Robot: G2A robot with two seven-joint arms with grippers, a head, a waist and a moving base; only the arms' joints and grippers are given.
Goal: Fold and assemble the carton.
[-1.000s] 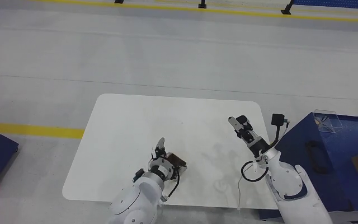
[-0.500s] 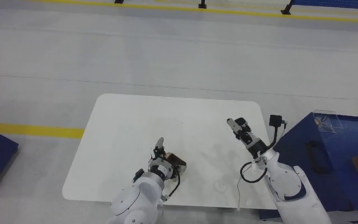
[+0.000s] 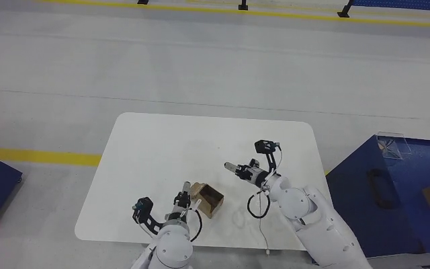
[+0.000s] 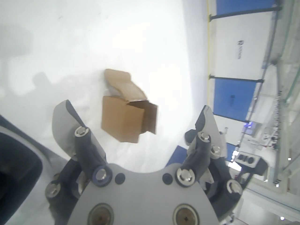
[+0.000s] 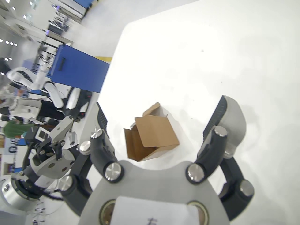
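Top view, table point(image 3: 134, 161): white with rounded corners, and the carton rests on it.
Top view, carton point(image 3: 208, 198): brown, just beside the left gripper point(image 3: 184, 195), on the side facing the right gripper point(image 3: 230, 166).
Top view, right gripper: hangs over the table with its tips pointing toward the carton, apart from it.
Left wrist view, left gripper point(image 4: 134, 106): the claw is spread wide and its fingers point(image 4: 69, 122) hold nothing.
Left wrist view, carton point(image 4: 124, 120): just ahead of the claw, in line with the gap between the two tips, and touching neither. One end gapes, with a flap bent outward. It rests on the table point(image 4: 93, 24).
Right wrist view, right gripper point(image 5: 163, 103): the claw is spread wide and grips nothing.
Right wrist view, carton point(image 5: 154, 139): ahead of the claw, centred between its fingers point(image 5: 228, 115) and touching neither. The open end shows flaps standing out.
Right wrist view, left gripper point(image 5: 62, 129): off to one side of the carton, near it.
Right wrist view, table point(image 5: 187, 47): white surface under the carton.
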